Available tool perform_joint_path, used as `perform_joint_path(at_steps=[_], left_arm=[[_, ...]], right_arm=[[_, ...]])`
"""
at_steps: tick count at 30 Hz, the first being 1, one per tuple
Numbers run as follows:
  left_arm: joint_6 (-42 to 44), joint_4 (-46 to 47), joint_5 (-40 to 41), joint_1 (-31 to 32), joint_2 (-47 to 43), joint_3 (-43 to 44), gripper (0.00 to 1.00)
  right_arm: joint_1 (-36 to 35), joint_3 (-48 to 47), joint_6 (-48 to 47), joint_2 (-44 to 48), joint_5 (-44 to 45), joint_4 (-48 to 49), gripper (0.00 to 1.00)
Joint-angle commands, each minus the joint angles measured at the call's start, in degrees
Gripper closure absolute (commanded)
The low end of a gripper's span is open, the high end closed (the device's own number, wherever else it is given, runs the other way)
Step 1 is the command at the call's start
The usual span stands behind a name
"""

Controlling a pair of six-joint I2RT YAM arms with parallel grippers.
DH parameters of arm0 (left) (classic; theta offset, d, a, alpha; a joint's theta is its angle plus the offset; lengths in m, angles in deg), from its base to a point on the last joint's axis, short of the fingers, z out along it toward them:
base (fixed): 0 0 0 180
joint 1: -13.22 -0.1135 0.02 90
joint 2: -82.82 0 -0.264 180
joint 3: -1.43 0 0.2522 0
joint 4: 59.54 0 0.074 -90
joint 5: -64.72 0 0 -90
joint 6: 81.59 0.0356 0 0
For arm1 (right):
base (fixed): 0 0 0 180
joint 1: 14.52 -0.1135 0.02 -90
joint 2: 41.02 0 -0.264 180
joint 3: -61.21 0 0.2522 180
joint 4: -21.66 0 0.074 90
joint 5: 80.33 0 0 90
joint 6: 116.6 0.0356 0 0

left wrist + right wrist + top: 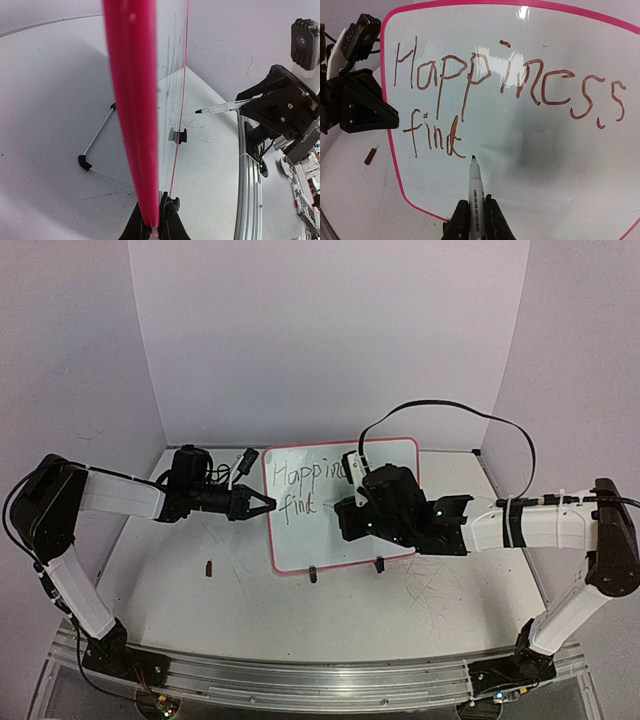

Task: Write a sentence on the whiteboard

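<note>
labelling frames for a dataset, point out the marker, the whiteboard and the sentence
marker (476,192): right wrist view, middle of its printed barrel.
whiteboard (535,167): right wrist view, bare white face under the writing.
sentence (470,82): right wrist view, stem of the second p in "Happiness".

On my whiteboard, the sentence reads "Happiness" at twelve o'clock and "find" at eight o'clock. My marker bears print too small to read.

Whiteboard mid-frame on the table, left gripper on its left edge, right gripper with marker before its right half, sentence across its upper part, small loose piece lower left of it.
</note>
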Motion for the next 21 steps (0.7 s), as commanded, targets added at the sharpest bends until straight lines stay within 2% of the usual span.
perform_joint_path(at_steps=[1, 21], left_arm=[[2.9, -3.4, 7.4, 0.7, 1.8, 1.4, 1.00], [3.0, -3.6, 7.6, 1.0, 1.5, 1.3, 1.00]], right_arm=[[-0.1, -2.4, -0.7, 0.2, 0.4, 1.3, 1.00], [-0.6, -5.7, -3.6, -2.3, 1.7, 0.0, 1.00]])
